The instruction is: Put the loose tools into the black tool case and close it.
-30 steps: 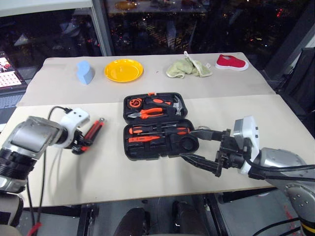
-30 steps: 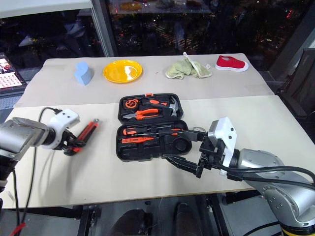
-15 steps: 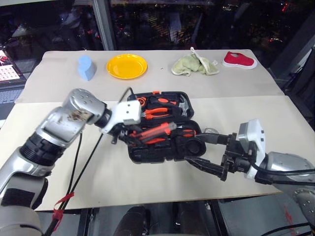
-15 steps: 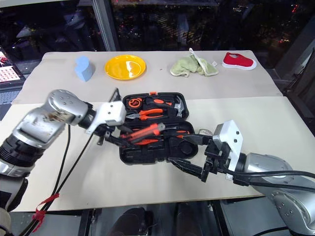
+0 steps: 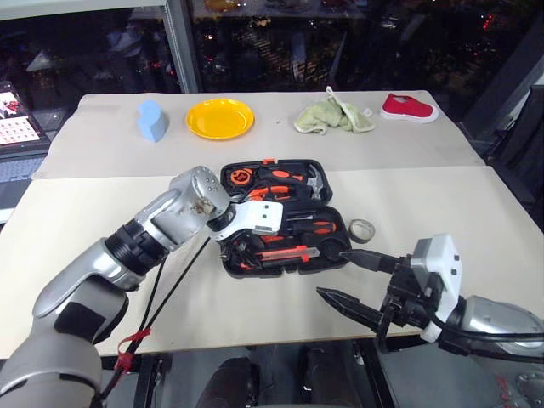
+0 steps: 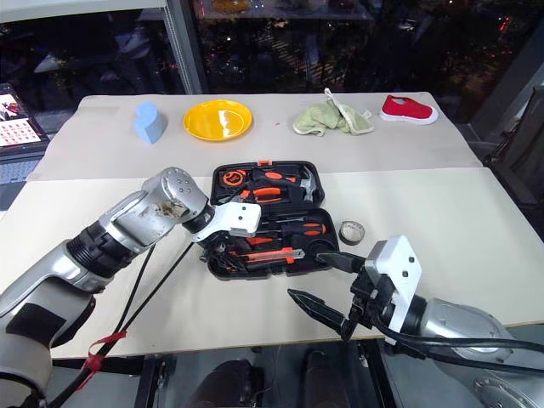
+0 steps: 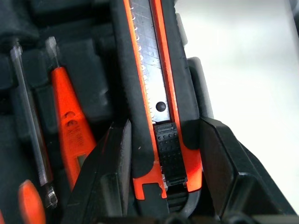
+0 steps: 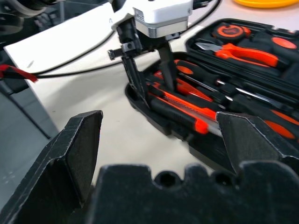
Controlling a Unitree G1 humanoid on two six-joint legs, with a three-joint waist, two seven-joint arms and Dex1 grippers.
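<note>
A long table [image 5: 476,204] covered in beige sheets stands before dark floor-to-ceiling windows [image 5: 357,42] showing scattered city lights at night. A grey window post [image 5: 182,42] rises behind the far edge, and dark floor [image 5: 17,183] shows beside the table.

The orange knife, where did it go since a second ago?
The left gripper carried the knife from the bare table at the left into the case, still gripping it. The right gripper drew back from the case, open. The tape roll now shows beside the case. The plate stayed put.
</note>
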